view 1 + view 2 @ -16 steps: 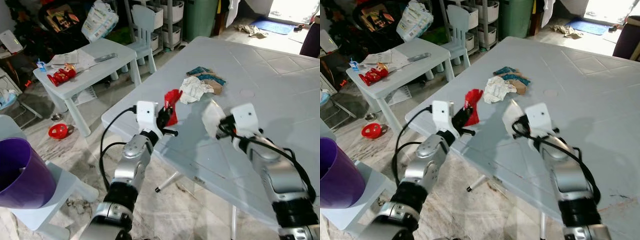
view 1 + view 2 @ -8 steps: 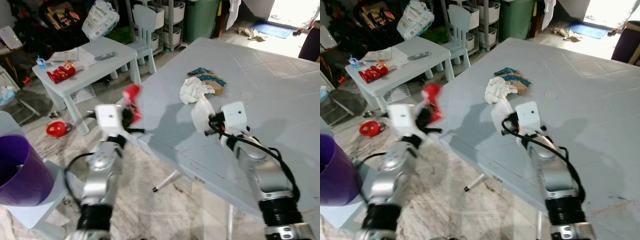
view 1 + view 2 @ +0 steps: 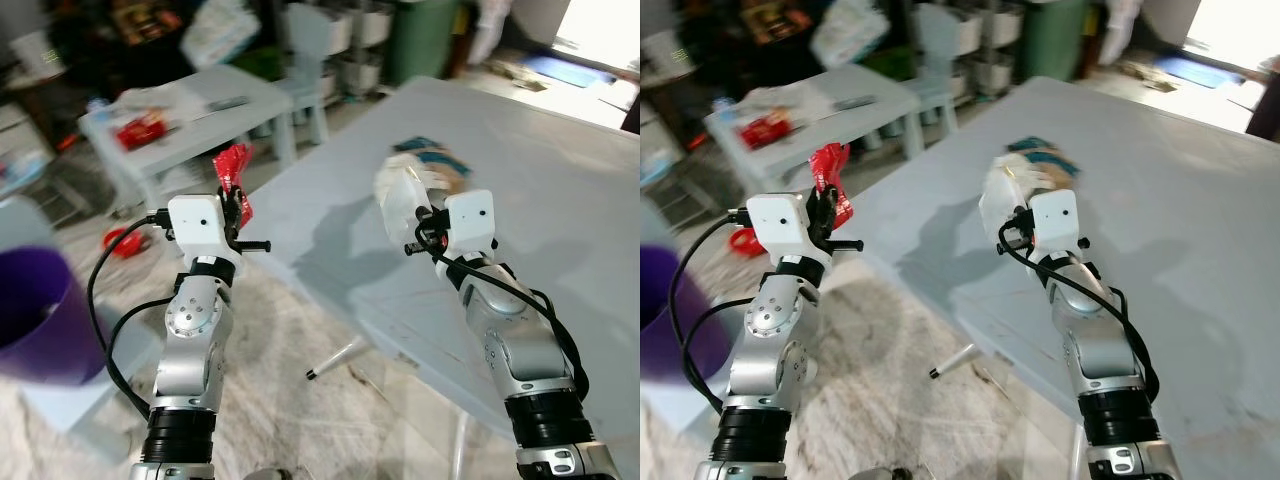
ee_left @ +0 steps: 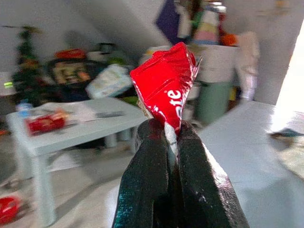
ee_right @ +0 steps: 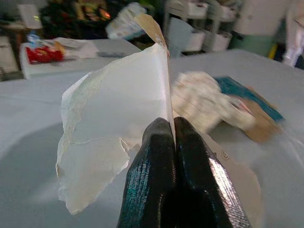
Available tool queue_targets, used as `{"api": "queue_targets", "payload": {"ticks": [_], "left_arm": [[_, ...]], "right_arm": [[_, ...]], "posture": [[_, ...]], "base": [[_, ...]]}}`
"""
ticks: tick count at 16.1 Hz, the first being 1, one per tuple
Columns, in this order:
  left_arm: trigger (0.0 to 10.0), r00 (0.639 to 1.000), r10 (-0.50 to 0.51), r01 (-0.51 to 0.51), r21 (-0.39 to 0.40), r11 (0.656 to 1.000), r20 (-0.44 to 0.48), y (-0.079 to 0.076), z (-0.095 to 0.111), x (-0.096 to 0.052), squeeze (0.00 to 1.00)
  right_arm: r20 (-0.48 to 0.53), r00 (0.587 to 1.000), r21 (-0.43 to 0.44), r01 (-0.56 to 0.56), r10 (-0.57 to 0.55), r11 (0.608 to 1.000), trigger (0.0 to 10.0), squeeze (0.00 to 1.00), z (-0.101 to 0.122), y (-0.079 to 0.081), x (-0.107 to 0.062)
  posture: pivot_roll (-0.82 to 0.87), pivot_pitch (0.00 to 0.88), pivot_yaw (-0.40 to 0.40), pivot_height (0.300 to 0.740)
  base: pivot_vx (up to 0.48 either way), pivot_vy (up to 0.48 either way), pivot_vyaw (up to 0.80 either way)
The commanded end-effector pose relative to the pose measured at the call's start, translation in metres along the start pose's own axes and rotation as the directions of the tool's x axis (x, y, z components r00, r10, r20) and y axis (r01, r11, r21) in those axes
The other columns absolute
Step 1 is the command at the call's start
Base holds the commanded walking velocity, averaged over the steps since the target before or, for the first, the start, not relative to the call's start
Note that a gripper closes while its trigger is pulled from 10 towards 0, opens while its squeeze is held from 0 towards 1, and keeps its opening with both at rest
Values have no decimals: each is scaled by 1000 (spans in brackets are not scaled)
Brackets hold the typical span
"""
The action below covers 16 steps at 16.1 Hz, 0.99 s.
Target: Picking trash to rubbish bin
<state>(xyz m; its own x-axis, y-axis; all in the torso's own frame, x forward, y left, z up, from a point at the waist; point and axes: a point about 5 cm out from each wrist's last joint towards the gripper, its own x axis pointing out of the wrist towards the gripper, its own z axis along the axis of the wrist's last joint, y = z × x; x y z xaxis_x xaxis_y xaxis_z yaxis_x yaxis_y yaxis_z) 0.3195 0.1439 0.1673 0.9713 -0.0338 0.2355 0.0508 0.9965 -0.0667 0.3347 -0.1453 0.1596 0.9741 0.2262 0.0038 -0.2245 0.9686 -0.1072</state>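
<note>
My left gripper (image 3: 236, 205) is shut on a crumpled red wrapper (image 3: 234, 172), held up off the big table's left edge; the wrapper (image 4: 166, 80) sticks up from between the black fingers (image 4: 147, 175). My right gripper (image 3: 420, 232) is shut on a torn white paper (image 3: 400, 195), raised over the grey table (image 3: 560, 200); the white paper (image 5: 118, 128) stands up from the closed fingers (image 5: 152, 175). More trash (image 3: 430, 162), a white crumpled wad with blue and brown scraps, lies on the table just behind the right gripper. The purple bin (image 3: 40, 315) stands low at the far left.
A small white table (image 3: 190, 100) with a red packet (image 3: 143, 128) and papers stands behind the left arm, a child's chair (image 3: 305, 40) beyond it. A red object (image 3: 122, 240) lies on the marble floor. Shelves and a green bin (image 3: 420, 35) stand at the back.
The camera has swung left. My left arm has carried the red wrapper off the table's edge and higher; my right gripper has lifted the white paper up from the table.
</note>
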Motion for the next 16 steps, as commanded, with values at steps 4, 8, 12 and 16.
{"api": "queue_targets", "payload": {"ticks": [4, 8, 12, 16], "left_arm": [[0, 1000, -8, 8, -10, 1000, -7, -7, 2, 3, 0], [0, 1000, -3, 3, -29, 1000, -21, -7, 0, 4, 0], [0, 999, 20, -22, -54, 998, -40, -5, -2, 4, 0], [0, 998, 18, -22, -75, 997, -52, -6, -4, 4, 0]], "right_arm": [[26, 999, -8, 24, -24, 1000, 0, 0, 5, -6, 0], [26, 999, -9, 29, -29, 1000, 0, 0, 5, -7, 0], [24, 999, -9, 26, -26, 1000, 0, 0, 5, -8, 0], [21, 999, 1, 31, -31, 1000, 0, 0, 4, -9, 0]], "posture": [[-14, 20, 13, 740], [-16, 25, 12, 740], [-19, 31, 10, 740], [-22, 33, 9, 740]], "base": [[0, 0, 773], [0, 0, 758], [0, 0, 753], [0, 0, 309]]}}
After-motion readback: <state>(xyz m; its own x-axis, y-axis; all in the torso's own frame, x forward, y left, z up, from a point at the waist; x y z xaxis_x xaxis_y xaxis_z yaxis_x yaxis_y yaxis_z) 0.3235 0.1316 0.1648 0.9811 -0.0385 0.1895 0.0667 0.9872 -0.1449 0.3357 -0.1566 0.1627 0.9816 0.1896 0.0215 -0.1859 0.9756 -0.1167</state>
